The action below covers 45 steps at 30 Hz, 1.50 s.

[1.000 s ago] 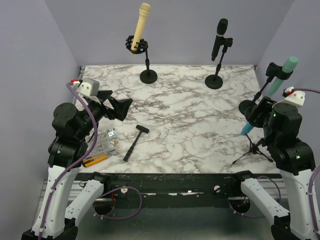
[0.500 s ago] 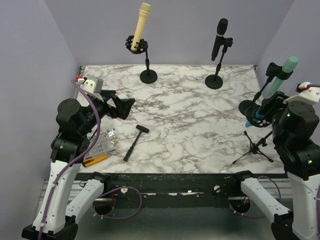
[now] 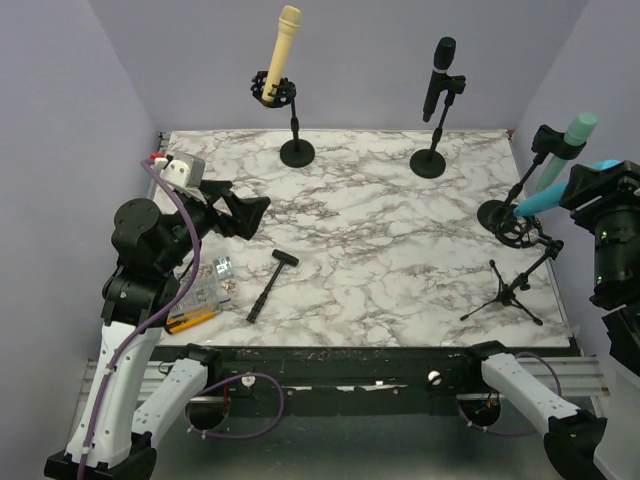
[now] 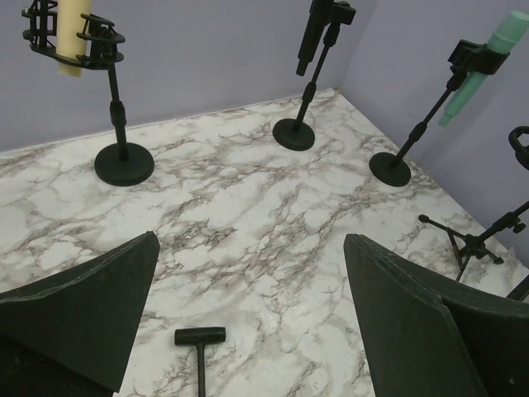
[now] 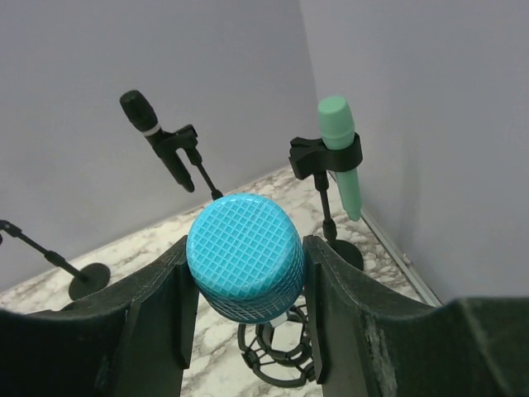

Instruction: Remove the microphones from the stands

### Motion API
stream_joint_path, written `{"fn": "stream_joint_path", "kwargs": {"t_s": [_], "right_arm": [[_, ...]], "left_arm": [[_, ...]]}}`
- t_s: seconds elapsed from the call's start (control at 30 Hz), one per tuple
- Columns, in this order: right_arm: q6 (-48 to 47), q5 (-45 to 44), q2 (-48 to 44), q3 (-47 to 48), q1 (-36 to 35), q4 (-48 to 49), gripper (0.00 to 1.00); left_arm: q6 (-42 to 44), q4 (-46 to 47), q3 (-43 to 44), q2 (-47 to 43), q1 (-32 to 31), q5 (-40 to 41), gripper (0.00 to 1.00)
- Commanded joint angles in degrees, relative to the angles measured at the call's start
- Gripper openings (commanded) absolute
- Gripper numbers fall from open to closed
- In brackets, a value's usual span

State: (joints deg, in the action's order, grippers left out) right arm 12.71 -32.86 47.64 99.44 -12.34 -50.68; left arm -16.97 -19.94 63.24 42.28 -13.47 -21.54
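Note:
My right gripper (image 5: 246, 285) is shut on a blue microphone (image 5: 245, 266), gripping it just below its mesh head between both fingers. In the top view the blue microphone (image 3: 541, 200) is held clear above the empty black ring holder (image 3: 516, 231) of a tripod stand (image 3: 508, 292) at the table's right edge. The ring holder (image 5: 285, 357) shows below the microphone in the right wrist view. My left gripper (image 3: 243, 214) is open and empty over the left of the table, above a small black hammer (image 4: 198, 341).
Three other microphones sit in stands: cream (image 3: 280, 55) at back left, black (image 3: 438, 78) at back middle, green (image 3: 562, 148) at right. The hammer (image 3: 271, 284) and small items (image 3: 205, 291) lie at the left front. Purple walls enclose the table.
My right gripper has lifted the blue microphone up and to the right, out of the ring holder. The left arm moved slightly, then stayed still.

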Motion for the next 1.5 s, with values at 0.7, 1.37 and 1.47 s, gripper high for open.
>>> {"fn": "stream_joint_path", "kwargs": {"t_s": [0.7, 1.37, 1.47], "right_arm": [[15.3, 65.6, 18.2, -14.4, -2.8, 21.3, 0.01], [27.7, 38.7, 35.5, -33.5, -32.6, 30.1, 0.01], [27.5, 38.3, 38.7, -31.3, -32.5, 29.6, 0.01]], "left_arm": [[-3.5, 5.6, -3.4, -0.8, 4.7, -2.2, 0.98], [-5.6, 6.5, -4.4, 4.1, 7.3, -2.9, 0.98], [-5.3, 4.6, -3.0, 5.9, 7.4, -2.7, 0.98]]}}
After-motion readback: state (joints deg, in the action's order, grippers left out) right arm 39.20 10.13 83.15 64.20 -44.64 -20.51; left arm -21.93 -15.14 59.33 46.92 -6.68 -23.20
